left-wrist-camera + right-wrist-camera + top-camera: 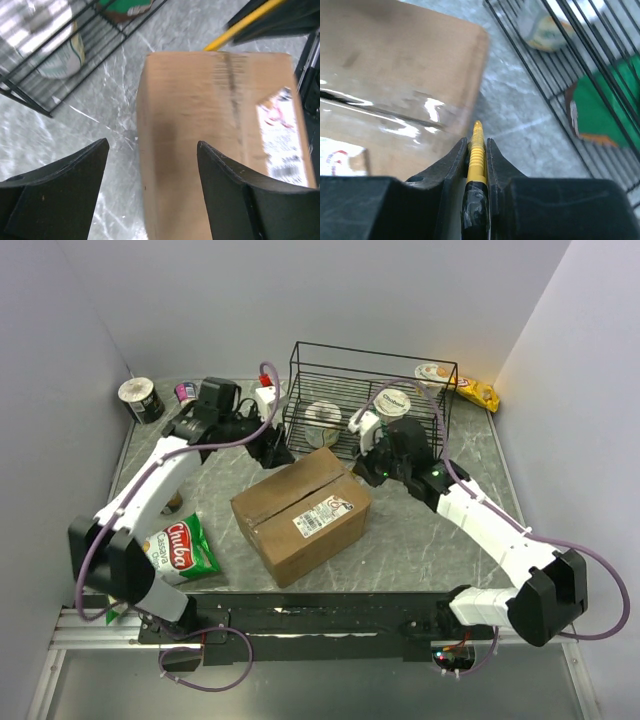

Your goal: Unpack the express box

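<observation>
The express box (300, 508) is a brown carton with shut flaps, a taped seam and a white label, lying mid-table. It also shows in the left wrist view (220, 125) and the right wrist view (395, 85). My left gripper (275, 450) is open and empty at the box's far left corner; the box edge lies below its jaws (152, 144). My right gripper (368, 472) is at the box's far right corner, shut (476, 141) on a yellow pen-like tool (476, 155) whose tip points at the end of the taped seam. The tool also shows in the left wrist view (245, 22).
A black wire basket (370, 400) stands just behind the box, holding cups and a green packet (600, 110). A green Chuba bag (185, 548) lies front left. A tin (140, 400) sits back left and a yellow snack pack (480, 393) back right.
</observation>
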Motion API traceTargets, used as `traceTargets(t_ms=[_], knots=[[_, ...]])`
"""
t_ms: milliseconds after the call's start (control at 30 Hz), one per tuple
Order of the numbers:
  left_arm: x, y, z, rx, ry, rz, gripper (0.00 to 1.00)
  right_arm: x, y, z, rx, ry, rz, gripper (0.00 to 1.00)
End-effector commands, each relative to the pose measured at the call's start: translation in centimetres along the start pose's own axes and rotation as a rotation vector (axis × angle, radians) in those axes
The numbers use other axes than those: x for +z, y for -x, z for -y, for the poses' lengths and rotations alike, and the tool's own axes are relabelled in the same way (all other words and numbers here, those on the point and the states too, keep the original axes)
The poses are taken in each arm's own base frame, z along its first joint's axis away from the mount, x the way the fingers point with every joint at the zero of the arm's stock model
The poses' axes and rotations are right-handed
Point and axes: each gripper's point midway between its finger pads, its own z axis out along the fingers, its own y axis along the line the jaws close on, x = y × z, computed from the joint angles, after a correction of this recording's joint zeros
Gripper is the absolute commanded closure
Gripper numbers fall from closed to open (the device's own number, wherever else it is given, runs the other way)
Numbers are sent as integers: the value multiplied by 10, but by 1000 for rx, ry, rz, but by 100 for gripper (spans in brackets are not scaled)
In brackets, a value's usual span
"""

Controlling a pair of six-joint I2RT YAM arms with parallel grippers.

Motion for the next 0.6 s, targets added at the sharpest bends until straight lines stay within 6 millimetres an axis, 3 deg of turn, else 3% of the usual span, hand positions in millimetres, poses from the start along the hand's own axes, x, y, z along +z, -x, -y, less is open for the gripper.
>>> traceTargets(t_ms=[0,100,200,300,400,567], knots=[[11,25,-10,-34,9,64,22,-33,25,51,169,-128,63,100],[22,13,-10,-97,-31,42,22,-53,46,72,169,-171,108,100],[33,-3,0,-155,-112,20,22,-68,69,66,179,-120,187,100],[43,-23,4,-208,-162,-14,22,-74,86,44,234,2,224,100],[52,-45,1,-266,-155,-51,23,-76,86,28,308,79,216,100],[59,-75,-8,-276,-120,-127,24,-61,68,30,419,44,236,100]])
